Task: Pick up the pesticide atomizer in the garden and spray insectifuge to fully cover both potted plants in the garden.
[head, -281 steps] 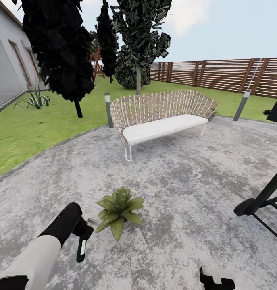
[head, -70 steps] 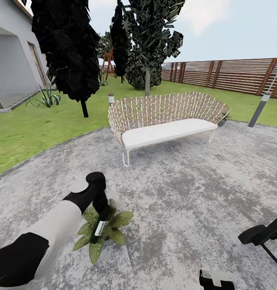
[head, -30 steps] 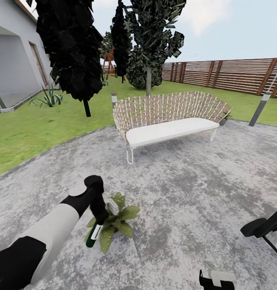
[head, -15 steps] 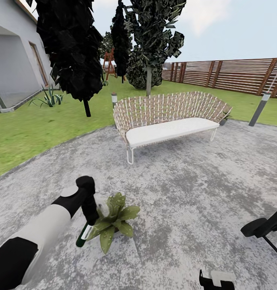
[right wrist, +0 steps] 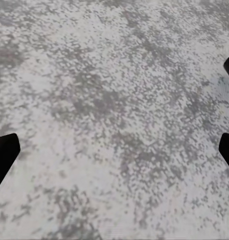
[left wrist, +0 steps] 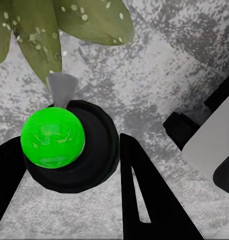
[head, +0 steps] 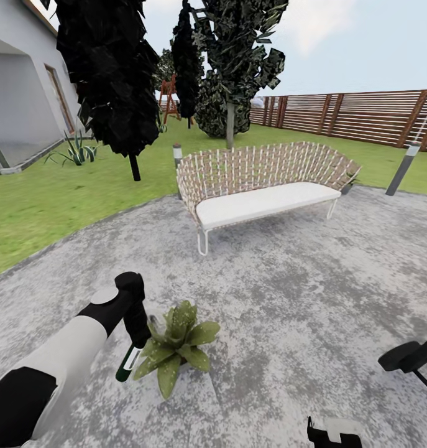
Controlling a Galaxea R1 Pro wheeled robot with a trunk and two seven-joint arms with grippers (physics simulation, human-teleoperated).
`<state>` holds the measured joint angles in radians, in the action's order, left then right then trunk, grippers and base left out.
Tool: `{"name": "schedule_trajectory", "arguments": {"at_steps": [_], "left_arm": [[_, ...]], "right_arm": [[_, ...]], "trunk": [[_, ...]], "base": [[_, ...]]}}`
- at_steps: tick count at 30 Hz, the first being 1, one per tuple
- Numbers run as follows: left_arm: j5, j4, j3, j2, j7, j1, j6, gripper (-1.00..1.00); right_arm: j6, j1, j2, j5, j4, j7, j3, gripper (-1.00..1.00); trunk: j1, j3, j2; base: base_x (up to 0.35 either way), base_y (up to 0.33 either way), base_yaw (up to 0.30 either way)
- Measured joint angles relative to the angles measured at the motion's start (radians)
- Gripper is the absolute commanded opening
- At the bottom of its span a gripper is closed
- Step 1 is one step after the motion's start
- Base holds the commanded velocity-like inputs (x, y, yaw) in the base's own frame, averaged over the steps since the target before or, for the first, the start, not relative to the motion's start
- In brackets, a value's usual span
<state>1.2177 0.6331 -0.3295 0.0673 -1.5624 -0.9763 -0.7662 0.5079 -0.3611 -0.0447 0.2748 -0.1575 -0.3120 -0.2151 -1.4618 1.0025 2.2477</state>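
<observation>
The pesticide atomizer (head: pixel 127 362), a slim dark green bottle with a white label and a pale trigger spray head, hangs in the left gripper (head: pixel 138 336) over the round grey stone patio (head: pixel 288 292), just beside the potted plant (head: pixel 176 342). Its long axis is tilted: the bottle's base points down and toward the robot's left, while the spray head sits higher, with its pale nozzle aimed at the plant's leaves. In the left wrist view the bottle is seen end-on as a bright green round end (left wrist: pixel 53 137) inside a black collar, and the grey nozzle (left wrist: pixel 61 88) almost touches a speckled leaf tip.

The green lawn (head: pixel 45 199) wraps the patio, bordered by a brown slatted wooden fence (head: pixel 362 118) and dark-leaved trees (head: pixel 114 74). A woven wicker bench with a white cushion (head: pixel 263 180) stands well apart from the plant, with a grey bollard lamp (head: pixel 402 168) further to the right.

The plant is a low rosette of broad pointed green leaves speckled white.

The left gripper's jaws are clamped on the atomizer. The right gripper (right wrist: pixel 114 145) hangs over bare paving, its dark fingertips (right wrist: pixel 4 155) set wide apart with nothing between them.
</observation>
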Motion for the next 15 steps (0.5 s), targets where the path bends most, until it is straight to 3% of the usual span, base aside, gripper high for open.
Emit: {"name": "schedule_trajectory", "arguments": {"at_steps": [7,11,15], "left_arm": [[-0.003,-0.001,-0.002,-0.001,0.0,0.001,0.001,-1.0],[-0.01,-0.002,-0.006,-0.004,0.0,0.023,0.002,-1.0],[-0.012,-0.001,-0.007,-0.005,0.001,0.048,0.002,-1.0]], "right_arm": [[0.0,0.0,0.001,0.0,0.0,0.0,0.0,1.0],[0.0,0.0,0.001,0.0,0.0,0.0,0.0,1.0],[0.0,0.0,0.001,0.0,0.0,0.0,0.0,1.0]], "trunk": [[0.0,0.0,0.0],[0.0,0.0,0.0],[0.0,0.0,0.0]], "base": [[0.157,0.29,-0.009],[0.046,0.267,-0.224],[0.004,0.055,-0.252]]}}
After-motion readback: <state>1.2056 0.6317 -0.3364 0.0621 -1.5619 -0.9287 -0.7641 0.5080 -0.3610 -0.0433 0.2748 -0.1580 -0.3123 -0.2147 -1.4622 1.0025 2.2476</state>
